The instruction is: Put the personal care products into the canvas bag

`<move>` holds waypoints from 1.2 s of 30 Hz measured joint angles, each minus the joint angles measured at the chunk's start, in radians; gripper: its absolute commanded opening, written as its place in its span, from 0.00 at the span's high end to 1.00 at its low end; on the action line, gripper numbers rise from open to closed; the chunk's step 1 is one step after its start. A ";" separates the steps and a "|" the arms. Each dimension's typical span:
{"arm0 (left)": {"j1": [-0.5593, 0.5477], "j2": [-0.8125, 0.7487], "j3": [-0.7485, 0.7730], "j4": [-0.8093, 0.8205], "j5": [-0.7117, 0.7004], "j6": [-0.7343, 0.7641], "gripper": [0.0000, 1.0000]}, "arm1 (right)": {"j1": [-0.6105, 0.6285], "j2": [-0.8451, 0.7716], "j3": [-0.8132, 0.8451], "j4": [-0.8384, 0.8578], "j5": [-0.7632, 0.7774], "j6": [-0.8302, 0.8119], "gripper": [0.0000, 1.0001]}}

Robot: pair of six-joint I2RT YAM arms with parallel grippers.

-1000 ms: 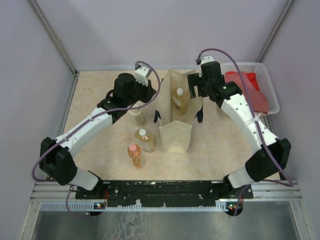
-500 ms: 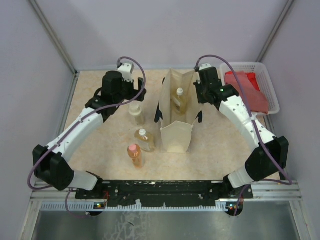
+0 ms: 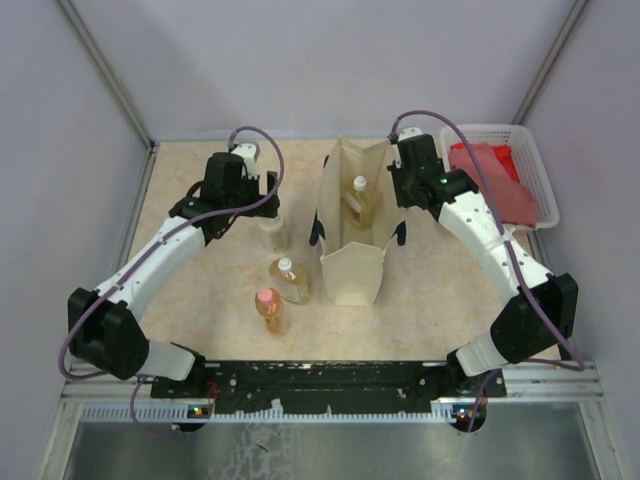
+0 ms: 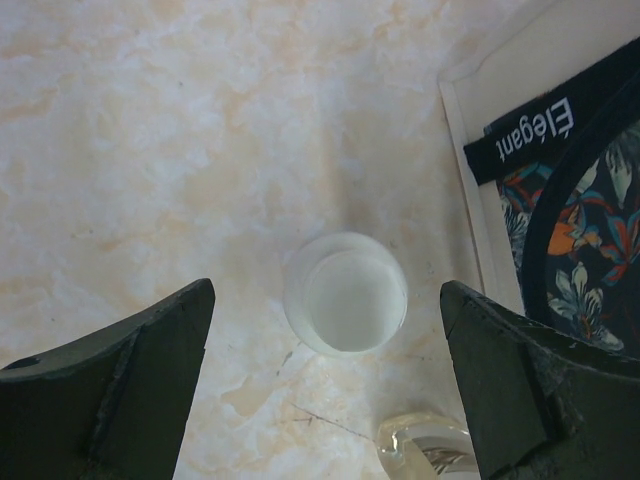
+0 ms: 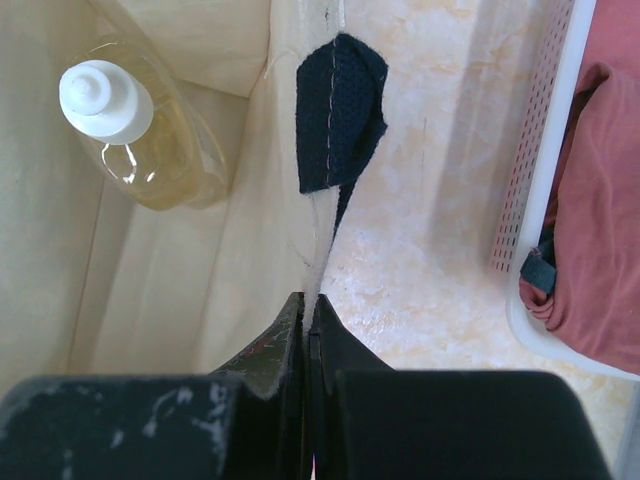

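The left hand [image 4: 325, 288] hangs released above the cream-capped cream bottle [image 4: 346, 293], left of the tall beige canvas bag [image 5: 200, 290]. The right hand [image 5: 305, 320] pinches the bag's rim, with one amber white-capped bottle [image 5: 140, 130] inside.

canvas bag [image 3: 352, 268] was plain beige; strap [image 5: 335, 110] dark navy. printed panel [image 4: 590, 250] showed orange, blue and white flowers on black, with a black label lettered white. amber bottle in the bag [image 5: 150, 140] had a white cap, as did the second amber bottle [image 3: 289, 279]. cream bottle [image 4: 346, 294] was cream throughout. orange bottle [image 3: 269, 310] had a pink cap. table [image 3: 420, 280] was marbled cream and tan. basket [image 3: 500, 131] was white, cloth [image 3: 505, 190] red.
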 measured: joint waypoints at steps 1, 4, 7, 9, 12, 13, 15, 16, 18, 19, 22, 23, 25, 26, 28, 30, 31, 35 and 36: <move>0.000 0.002 -0.012 0.000 0.007 0.000 0.00 | 0.000 0.000 0.000 -0.001 0.003 -0.002 1.00; 0.000 0.022 -0.040 -0.003 0.031 0.000 0.00 | 0.000 -0.002 0.000 -0.003 0.007 -0.003 1.00; 0.000 0.055 -0.057 -0.010 0.052 0.000 0.00 | 0.000 -0.002 0.000 -0.005 0.007 -0.003 1.00; 0.000 0.076 -0.063 -0.011 0.064 0.000 0.00 | 0.000 -0.002 0.000 -0.005 0.007 -0.003 1.00; 0.000 0.101 -0.073 0.001 0.081 0.001 0.00 | 0.000 -0.002 0.000 -0.005 0.008 -0.004 1.00; 0.000 0.113 -0.074 0.001 0.087 0.001 0.01 | 0.000 -0.002 0.000 -0.005 0.009 -0.004 1.00; 0.000 0.137 -0.074 0.001 0.093 0.001 0.04 | 0.000 -0.002 0.000 -0.006 0.012 -0.004 1.00; 0.000 0.150 -0.074 0.001 0.096 0.001 0.06 | 0.000 -0.002 0.000 -0.006 0.013 -0.004 1.00; 0.000 0.179 -0.074 0.001 0.100 0.002 0.13 | 0.000 -0.003 0.000 -0.007 0.014 -0.005 1.00; 0.000 0.192 -0.076 0.001 0.103 0.002 0.18 | 0.000 -0.003 0.000 -0.007 0.014 -0.006 1.00; 0.000 0.208 -0.084 0.004 0.113 0.001 0.36 | 0.000 -0.003 0.000 -0.008 0.015 -0.008 1.00; 0.000 0.208 -0.084 0.008 0.114 0.001 0.44 | 0.000 -0.003 0.000 -0.008 0.015 -0.010 1.00; 0.000 0.208 -0.084 0.013 0.114 0.005 0.62 | 0.000 -0.003 0.000 -0.008 0.016 -0.011 1.00; 0.000 0.207 -0.085 0.017 0.114 0.008 0.70 | 0.000 -0.003 0.000 -0.008 0.016 -0.011 1.00; 0.000 0.207 -0.088 0.023 0.115 0.011 0.87 | 0.000 -0.003 0.000 -0.008 0.016 -0.011 1.00; 0.000 0.206 -0.089 0.026 0.115 0.013 0.99 | 0.000 -0.003 0.000 -0.008 0.018 -0.011 1.00; 0.000 0.205 -0.089 0.026 0.114 0.014 1.00 | 0.000 -0.003 0.000 -0.008 0.018 -0.011 1.00; 0.000 0.187 -0.089 0.002 0.114 0.014 1.00 | 0.000 -0.003 0.000 -0.008 0.021 -0.011 1.00; 0.000 0.172 -0.089 -0.010 0.114 0.013 1.00 | 0.000 -0.003 0.000 -0.008 0.021 -0.011 1.00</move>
